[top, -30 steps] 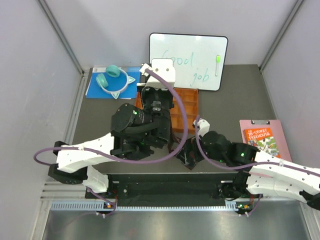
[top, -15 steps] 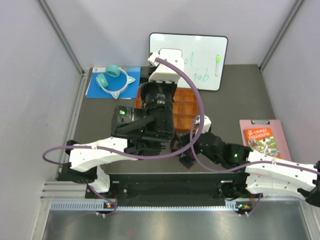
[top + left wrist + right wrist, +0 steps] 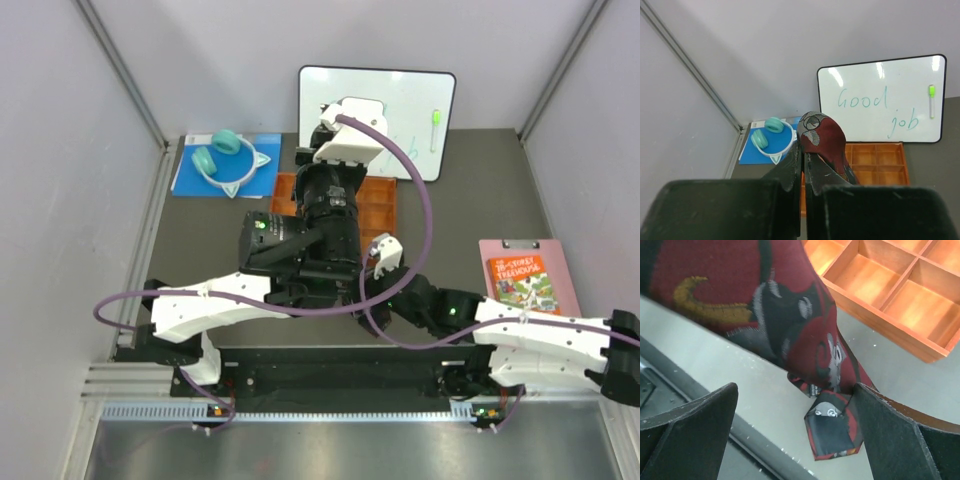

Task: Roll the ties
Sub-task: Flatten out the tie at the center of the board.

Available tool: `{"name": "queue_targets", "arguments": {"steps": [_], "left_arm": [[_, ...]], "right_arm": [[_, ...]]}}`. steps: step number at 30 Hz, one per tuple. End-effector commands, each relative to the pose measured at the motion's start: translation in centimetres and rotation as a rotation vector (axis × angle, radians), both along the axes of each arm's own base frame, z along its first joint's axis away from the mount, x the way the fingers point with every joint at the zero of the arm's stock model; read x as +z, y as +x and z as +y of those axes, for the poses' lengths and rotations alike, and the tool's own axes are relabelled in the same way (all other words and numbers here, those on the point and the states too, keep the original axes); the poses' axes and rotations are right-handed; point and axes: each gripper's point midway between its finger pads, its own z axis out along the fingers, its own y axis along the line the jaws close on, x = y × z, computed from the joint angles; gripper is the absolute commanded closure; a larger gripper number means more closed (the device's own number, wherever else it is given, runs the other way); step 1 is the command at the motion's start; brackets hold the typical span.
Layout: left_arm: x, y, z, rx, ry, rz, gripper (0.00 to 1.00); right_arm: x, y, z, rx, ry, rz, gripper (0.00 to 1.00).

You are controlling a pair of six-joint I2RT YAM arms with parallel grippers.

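Observation:
In the left wrist view, a dark maroon tie (image 3: 824, 137) with a grey and black pattern is pinched near one end by my left gripper (image 3: 803, 148). The gripper is shut on it, and the cloth drapes over the right finger. In the right wrist view the same tie (image 3: 790, 335) hangs down to the grey table, and its pointed end (image 3: 832, 432) lies flat with the underside up. My right gripper (image 3: 796, 390) stands wide open astride that end, with its right finger (image 3: 900, 435) beside the tip. From above, the arms hide the tie.
An orange wooden tray (image 3: 385, 205) with empty cells (image 3: 880, 325) sits just behind the tie. A whiteboard (image 3: 400, 110) leans at the back. Teal headphones (image 3: 225, 160) lie on a blue sheet at back left, and a pink clipboard with a book (image 3: 525, 275) lies at right.
My left gripper has stayed nearly in place, still shut on the tie. The right arm has reached further left under it, with its jaws still open.

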Motion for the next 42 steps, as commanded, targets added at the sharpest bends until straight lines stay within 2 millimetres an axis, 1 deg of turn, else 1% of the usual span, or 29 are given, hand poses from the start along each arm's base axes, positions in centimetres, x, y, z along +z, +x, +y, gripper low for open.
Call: {"name": "queue_targets", "arguments": {"steps": [1,4,6,7,9,10,12,13,15,16,18,19,20,21,22,23,26,27,29,30,31,33,34,36,37,38,39,41,42], "left_arm": [[-2.8,-1.3,2.4,0.082,-0.075,0.211,1.00],[-2.9,-1.3,2.2,0.082,-0.069,0.210,1.00],[-2.9,-1.3,1.9,0.082,-0.064,0.209,1.00],[-2.9,-1.3,1.9,0.082,-0.063,0.209,1.00],[-2.8,-1.2,1.8,0.084,-0.057,0.209,1.00],[-2.8,-1.3,1.9,0.085,-0.058,0.210,1.00],[-2.7,-1.2,2.0,0.086,-0.060,0.210,1.00],[-2.7,-1.2,2.1,0.089,-0.062,0.208,1.00],[-2.7,-1.1,2.2,0.092,-0.060,0.208,1.00],[-2.7,-1.0,2.1,0.094,-0.056,0.207,1.00],[-2.8,-0.8,2.2,0.108,-0.036,0.208,1.00],[-2.8,-0.7,2.2,0.117,-0.027,0.208,1.00],[-2.9,-0.5,2.3,0.128,-0.010,0.209,1.00],[-3.2,0.1,2.4,0.159,-0.010,0.212,1.00],[-3.6,0.4,2.4,0.183,0.060,0.218,0.99],[-3.9,0.7,2.5,0.201,0.080,0.219,0.97],[-5.4,2.4,3.2,0.274,0.144,0.229,0.93],[-5.7,3.1,4.0,0.308,0.149,0.232,0.92],[-6.7,4.0,4.5,0.349,0.186,0.241,0.92],[-7.0,4.7,5.4,0.383,0.191,0.246,0.91],[-7.3,5.1,5.7,0.398,0.198,0.246,0.91],[-8.4,5.9,6.3,0.438,0.234,0.257,0.90],[-8.8,6.1,6.5,0.449,0.242,0.261,0.85],[-9.7,6.6,6.9,0.458,0.228,0.268,0.71],[-9.8,6.8,7.2,0.466,0.216,0.268,0.69],[-9.8,7.0,7.6,0.471,0.232,0.275,0.69],[-9.7,7.4,8.4,0.483,0.161,0.260,0.69],[-9.2,7.9,9.1,0.483,0.133,0.241,0.71],[-9.0,8.2,9.5,0.486,0.125,0.234,0.72]], "right_arm": [[0.6,1.1,1.5,-0.008,0.011,-0.064,0.01],[0.3,2.3,1.2,-0.065,-0.017,-0.099,0.01],[0.9,3.1,1.6,-0.093,-0.015,-0.127,0.01],[0.0,3.4,1.7,-0.098,-0.055,-0.125,0.01],[0.2,4.1,1.9,-0.122,-0.078,-0.140,0.02],[-0.5,4.3,2.0,-0.128,-0.103,-0.135,0.06],[-0.7,4.6,2.4,-0.133,-0.107,-0.145,0.13],[-0.4,4.8,2.7,-0.134,-0.088,-0.155,0.29],[-1.0,4.8,3.0,-0.128,-0.081,-0.157,0.46],[-1.1,4.9,3.1,-0.126,-0.081,-0.162,0.63],[-1.2,4.6,3.4,-0.100,-0.078,-0.153,0.83],[-1.2,4.3,3.6,-0.079,-0.082,-0.147,1.00],[-1.5,3.5,4.0,-0.023,-0.080,-0.120,1.00],[-1.0,2.8,4.3,0.019,-0.061,-0.113,1.00],[-1.1,2.1,4.5,0.064,-0.062,-0.102,1.00],[-1.2,0.7,5.2,0.151,-0.042,-0.064,1.00],[-1.4,-2.8,5.4,0.321,-0.047,0.035,1.00],[-2.0,-3.8,4.9,0.355,-0.067,0.080,1.00],[-1.5,-6.2,4.8,0.441,-0.029,0.151,1.00],[-1.5,-7.2,4.2,0.456,-0.027,0.195,1.00],[-0.6,-7.7,3.7,0.464,-0.001,0.201,1.00],[0.2,-7.5,2.4,0.392,0.009,0.216,1.00],[0.9,-7.5,1.2,0.358,0.003,0.216,1.00],[1.4,-5.7,-0.8,0.226,-0.034,0.170,1.00],[1.7,-5.3,-2.2,0.179,-0.078,0.169,1.00],[2.3,-3.9,-3.7,0.080,-0.105,0.124,1.00],[2.6,-3.3,-4.5,0.018,-0.115,0.116,1.00],[2.8,-2.1,-6.6,-0.083,-0.167,0.081,1.00],[2.7,-2.0,-6.9,-0.112,-0.161,0.086,1.00]]}}
